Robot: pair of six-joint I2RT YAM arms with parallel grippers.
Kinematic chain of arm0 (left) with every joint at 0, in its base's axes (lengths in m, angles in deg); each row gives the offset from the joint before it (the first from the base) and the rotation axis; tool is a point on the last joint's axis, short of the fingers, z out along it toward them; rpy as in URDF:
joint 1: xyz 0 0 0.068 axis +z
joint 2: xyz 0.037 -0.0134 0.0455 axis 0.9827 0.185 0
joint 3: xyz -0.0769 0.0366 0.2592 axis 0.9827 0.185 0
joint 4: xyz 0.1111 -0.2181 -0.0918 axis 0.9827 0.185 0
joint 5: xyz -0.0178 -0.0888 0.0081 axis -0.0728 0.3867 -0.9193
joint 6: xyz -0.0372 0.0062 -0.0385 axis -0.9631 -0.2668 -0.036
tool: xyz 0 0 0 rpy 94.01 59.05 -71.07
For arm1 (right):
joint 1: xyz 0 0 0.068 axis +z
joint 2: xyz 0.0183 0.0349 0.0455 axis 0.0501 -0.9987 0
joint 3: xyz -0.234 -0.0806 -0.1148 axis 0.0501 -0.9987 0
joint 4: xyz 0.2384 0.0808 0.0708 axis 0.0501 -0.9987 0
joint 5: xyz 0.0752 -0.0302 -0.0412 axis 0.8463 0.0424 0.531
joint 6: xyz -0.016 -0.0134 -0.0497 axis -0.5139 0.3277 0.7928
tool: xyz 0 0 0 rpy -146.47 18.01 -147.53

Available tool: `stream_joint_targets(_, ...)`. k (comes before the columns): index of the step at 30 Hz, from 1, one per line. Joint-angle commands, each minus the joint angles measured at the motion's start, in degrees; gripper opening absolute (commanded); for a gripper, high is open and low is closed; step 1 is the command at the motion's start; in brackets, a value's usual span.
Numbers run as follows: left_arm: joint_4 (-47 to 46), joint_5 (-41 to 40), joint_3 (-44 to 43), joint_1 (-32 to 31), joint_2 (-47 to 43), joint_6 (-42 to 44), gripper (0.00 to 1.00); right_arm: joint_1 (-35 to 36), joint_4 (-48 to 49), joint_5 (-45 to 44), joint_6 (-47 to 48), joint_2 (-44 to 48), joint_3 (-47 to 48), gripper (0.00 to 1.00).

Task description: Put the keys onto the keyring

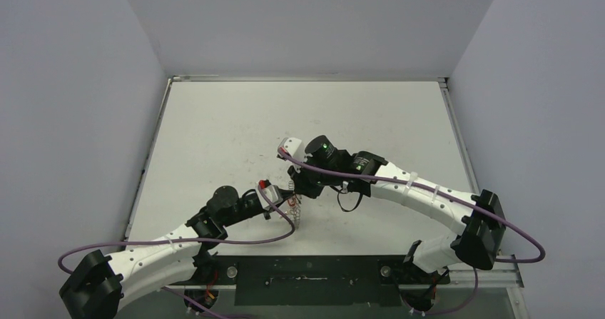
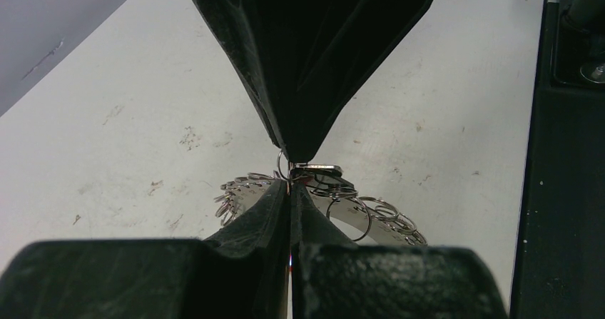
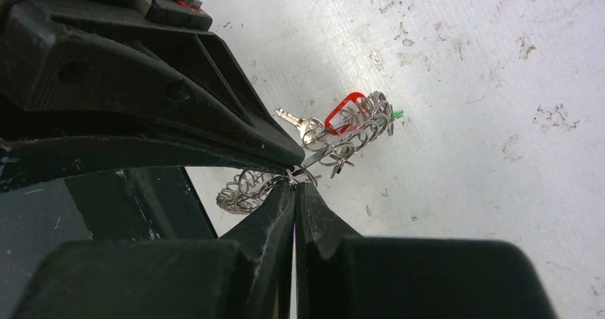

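The keyring (image 1: 296, 209) hangs above the table between both arms, a flat grey metal band (image 2: 389, 225) fringed with small wire rings. In the right wrist view the keyring (image 3: 357, 132) carries a small green tag (image 3: 397, 113) and a red loop (image 3: 345, 110). One key (image 3: 292, 120) shows its silver blade beside them. My left gripper (image 2: 290, 184) is shut on one of the small wire rings at the keyring's edge. My right gripper (image 3: 295, 183) is shut on a ring too, tip to tip with the left. In the top view the left gripper (image 1: 287, 202) and right gripper (image 1: 298, 190) meet mid-table.
The white table (image 1: 235, 126) is scuffed and walled by grey panels on three sides. A black strip (image 1: 307, 270) runs along the near edge between the arm bases. Purple cables (image 1: 235, 242) loop along both arms.
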Motion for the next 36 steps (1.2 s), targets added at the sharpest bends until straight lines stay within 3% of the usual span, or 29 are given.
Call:
stream_joint_targets(1, -4.7, 0.5, -3.0, -0.6, -0.1, -0.6, 0.00, 0.5, 0.8, -3.4, 0.3, -0.8, 3.1, 0.00)
stream_joint_targets(31, -4.6, -0.1, -2.8, -0.6, -0.6, -0.7, 0.00, -0.5, 2.0, -6.8, 0.4, 0.6, -1.6, 0.01)
stream_joint_targets(36, -4.4, -0.1, -2.7, -0.6, -0.6, -0.7, 0.00, -2.5, 5.1, -4.2, -0.7, 2.9, -3.7, 0.56)
